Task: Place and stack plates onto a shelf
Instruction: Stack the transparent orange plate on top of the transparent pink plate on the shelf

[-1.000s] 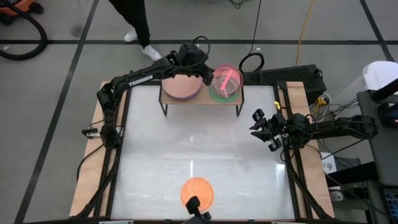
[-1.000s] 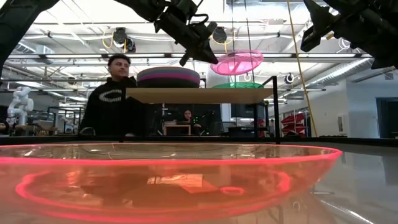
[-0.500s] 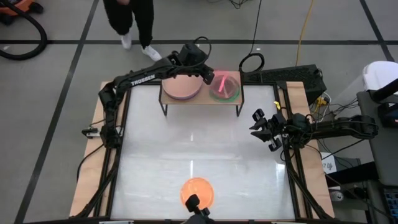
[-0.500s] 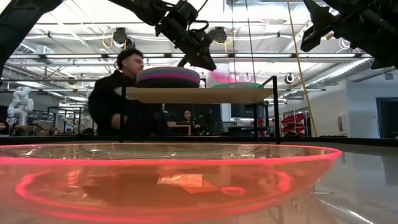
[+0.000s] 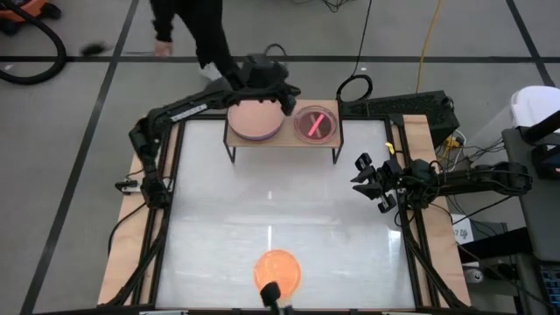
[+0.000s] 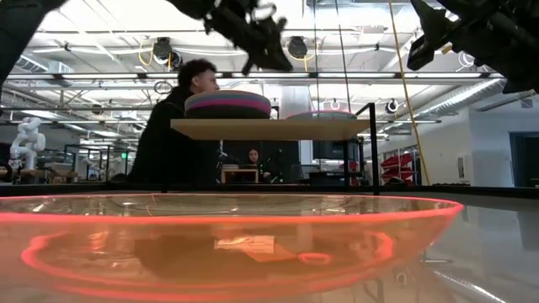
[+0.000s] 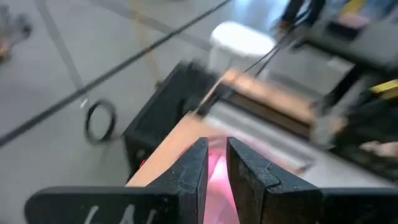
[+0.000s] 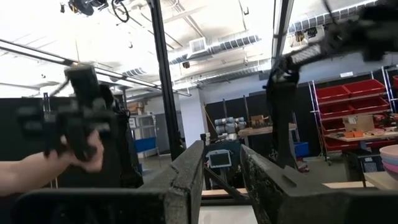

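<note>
Orange plate point(image 5: 276, 270) well apart from left gripper point(image 5: 282, 98), fingers slightly apart, empty; light, stiff, slippery—pinch its rim.

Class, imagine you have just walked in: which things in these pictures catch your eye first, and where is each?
A glowing translucent orange plate lies at the table's near edge. On the light-wood shelf at the far edge sit a stack of opaque plates and a translucent pink plate, with the left gripper above them.
</note>
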Controlling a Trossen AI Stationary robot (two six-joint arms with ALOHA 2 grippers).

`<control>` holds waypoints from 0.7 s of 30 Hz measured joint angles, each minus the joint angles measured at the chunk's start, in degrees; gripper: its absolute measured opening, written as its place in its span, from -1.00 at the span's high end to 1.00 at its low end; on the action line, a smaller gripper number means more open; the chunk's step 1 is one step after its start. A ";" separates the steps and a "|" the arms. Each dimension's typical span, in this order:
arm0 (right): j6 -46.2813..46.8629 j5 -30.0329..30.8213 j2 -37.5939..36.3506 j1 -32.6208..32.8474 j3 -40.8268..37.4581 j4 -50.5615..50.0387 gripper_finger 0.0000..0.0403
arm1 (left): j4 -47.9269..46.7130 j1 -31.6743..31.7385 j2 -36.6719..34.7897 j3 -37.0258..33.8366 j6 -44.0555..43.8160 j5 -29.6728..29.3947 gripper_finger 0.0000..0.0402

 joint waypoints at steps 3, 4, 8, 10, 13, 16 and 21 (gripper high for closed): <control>0.00 -0.19 0.03 0.00 0.01 -0.65 0.55 | -0.62 -1.14 -5.25 0.03 -0.31 3.14 0.69; -0.02 -0.23 0.03 0.00 0.01 -1.20 0.55 | -0.83 -1.90 -7.13 0.06 0.08 3.64 0.69; -0.73 -0.35 0.03 0.00 0.02 -2.63 0.55 | -2.97 -7.17 -15.06 0.13 5.72 3.66 0.69; -0.91 -0.48 0.05 0.63 0.02 -2.82 0.55 | -5.87 -11.21 -18.64 0.18 9.07 3.54 0.69; -3.10 -1.67 0.03 2.65 0.59 -5.08 0.55 | -11.89 -18.27 -22.60 0.21 11.22 -0.86 0.69; -6.96 -1.26 0.08 5.44 3.62 -12.25 0.55 | -16.49 -25.91 -25.70 -1.32 12.45 -10.59 0.69; -13.69 6.82 0.85 12.09 12.00 -32.22 0.55 | -11.18 -33.61 -34.48 -13.04 10.41 -21.43 0.69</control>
